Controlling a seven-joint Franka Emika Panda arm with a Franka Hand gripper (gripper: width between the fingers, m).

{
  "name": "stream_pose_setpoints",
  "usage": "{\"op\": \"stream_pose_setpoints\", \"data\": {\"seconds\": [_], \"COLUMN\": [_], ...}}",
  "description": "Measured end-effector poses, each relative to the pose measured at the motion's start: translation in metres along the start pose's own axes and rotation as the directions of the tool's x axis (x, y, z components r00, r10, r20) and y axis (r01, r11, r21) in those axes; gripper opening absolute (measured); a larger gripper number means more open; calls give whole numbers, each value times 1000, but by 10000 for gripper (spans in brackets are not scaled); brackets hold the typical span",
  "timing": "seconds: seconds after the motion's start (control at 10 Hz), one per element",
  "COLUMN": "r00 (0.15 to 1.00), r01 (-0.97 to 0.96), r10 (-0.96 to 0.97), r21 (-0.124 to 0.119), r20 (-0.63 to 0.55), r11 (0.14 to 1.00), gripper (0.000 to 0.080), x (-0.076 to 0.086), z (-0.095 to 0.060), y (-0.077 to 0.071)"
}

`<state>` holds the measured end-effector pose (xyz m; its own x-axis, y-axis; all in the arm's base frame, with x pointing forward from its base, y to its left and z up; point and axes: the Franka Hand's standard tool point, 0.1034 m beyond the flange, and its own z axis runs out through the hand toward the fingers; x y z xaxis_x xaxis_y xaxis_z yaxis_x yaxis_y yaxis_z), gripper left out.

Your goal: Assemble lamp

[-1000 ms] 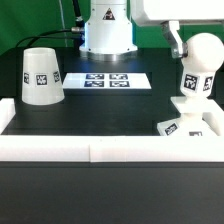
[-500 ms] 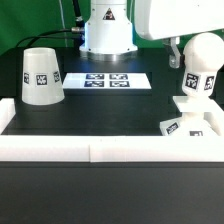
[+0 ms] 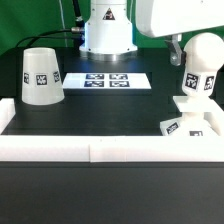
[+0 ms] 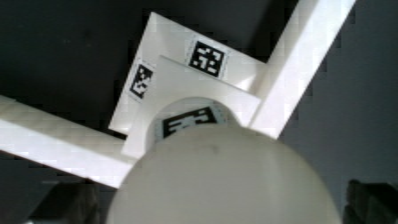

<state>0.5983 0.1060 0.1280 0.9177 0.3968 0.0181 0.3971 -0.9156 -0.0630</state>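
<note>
Shade point(image 3: 40, 76) only in exterior view; bulb point(image 3: 200, 65) on base point(image 4: 169, 48) in both; tool point(image 3: 177, 50) open.

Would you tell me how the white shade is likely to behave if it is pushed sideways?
The shade stands on its wider end, so it would probably slide rather than tip. If toppled, its tapered wall would likely roll in a curve.

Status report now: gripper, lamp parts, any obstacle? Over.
Gripper at the bulb, grip unclear. Bulb upright on base. Shade apart, exterior view's left. Only the marker board lies between.
</note>
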Motion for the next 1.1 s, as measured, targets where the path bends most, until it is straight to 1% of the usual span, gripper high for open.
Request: {"op": "stream_pose_setpoints", "data": {"seconds": [0.4,0.5,0.9,1.1], "r00": [1000,1000,999,986], "r01": [-2,-2,-31,-166], "r10": [2,2,31,166], "r21": [-2,-2,-1,3], "r20": [-6,-6,-7,-7], "r11": [1000,1000,1000,986], "gripper": [686,577,577,578], "x": [2,2,2,2], "z": [-2,-2,-2,-2], "y": [1,1,1,1]}}
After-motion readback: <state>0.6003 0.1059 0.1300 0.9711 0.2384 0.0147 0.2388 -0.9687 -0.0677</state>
